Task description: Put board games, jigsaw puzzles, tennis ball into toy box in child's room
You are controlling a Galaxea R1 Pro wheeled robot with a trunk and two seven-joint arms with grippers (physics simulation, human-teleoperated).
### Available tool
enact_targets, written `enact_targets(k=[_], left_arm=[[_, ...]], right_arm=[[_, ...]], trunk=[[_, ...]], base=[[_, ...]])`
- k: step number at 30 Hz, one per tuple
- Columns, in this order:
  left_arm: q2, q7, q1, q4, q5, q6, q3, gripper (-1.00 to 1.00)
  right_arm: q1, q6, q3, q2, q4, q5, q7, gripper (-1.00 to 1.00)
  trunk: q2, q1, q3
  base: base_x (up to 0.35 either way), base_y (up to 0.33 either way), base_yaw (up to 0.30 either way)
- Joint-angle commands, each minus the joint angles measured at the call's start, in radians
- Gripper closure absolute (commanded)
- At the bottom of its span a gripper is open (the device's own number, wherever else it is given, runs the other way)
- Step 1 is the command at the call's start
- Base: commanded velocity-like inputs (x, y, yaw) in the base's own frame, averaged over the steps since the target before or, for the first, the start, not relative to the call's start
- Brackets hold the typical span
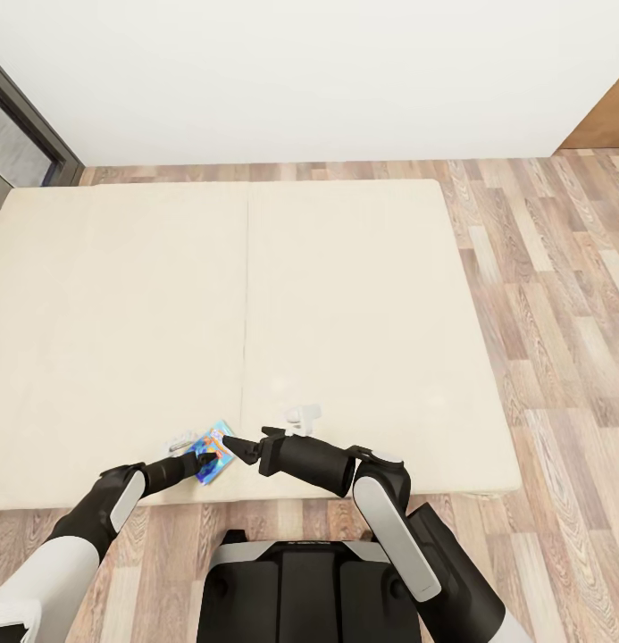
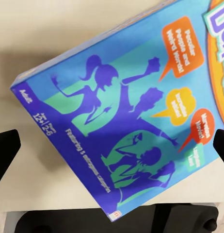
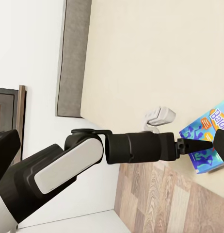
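- Robot base [image 1: 296,589] closest, up against near edge of bed [image 1: 345,313].
- Left gripper [image 1: 202,460]: fingers spread wide either side of board game [image 1: 214,449], not pinching yet.
- Board game flat on mattress at near edge, one corner just inside it.
- Right gripper [image 1: 242,446]: spread, empty, just beside box.
- Risk: off-centre closing could shove box over edge onto floor [image 1: 541,295].
- Risk: grippers very near each other, likely clash if both move in.

Left arm: stretched forward and inward, white upper part, black forearm.
Left tool [image 1: 204,462]: fingers spread wide apart.
Right arm: bent at the elbow, forearm pointing across toward the left.
Right tool [image 1: 244,448]: state unclear, tips near the left tool.
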Motion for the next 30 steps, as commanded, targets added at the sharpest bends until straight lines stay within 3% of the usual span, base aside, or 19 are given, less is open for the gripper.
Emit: enact_targets(k=[1,30], left_arm=[[0.0,-0.002,0.0,0.0,0.005,0.008,0.004,-1.0],[0.001,-0.003,0.0,0.003,0.006,-0.004,0.003,-1.0]], right_arm=[[0.0,0.005,-0.001,0.0,0.0,0.001,0.003,-1.0],[0.0,0.005,-0.001,0.0,0.0,0.0,0.003,-1.0]], trunk=[[-0.002,0.001,-0.001],[-0.002,0.001,-0.007]], base=[[0.0,0.0,0.0],[0.0,0.0,0.0]])
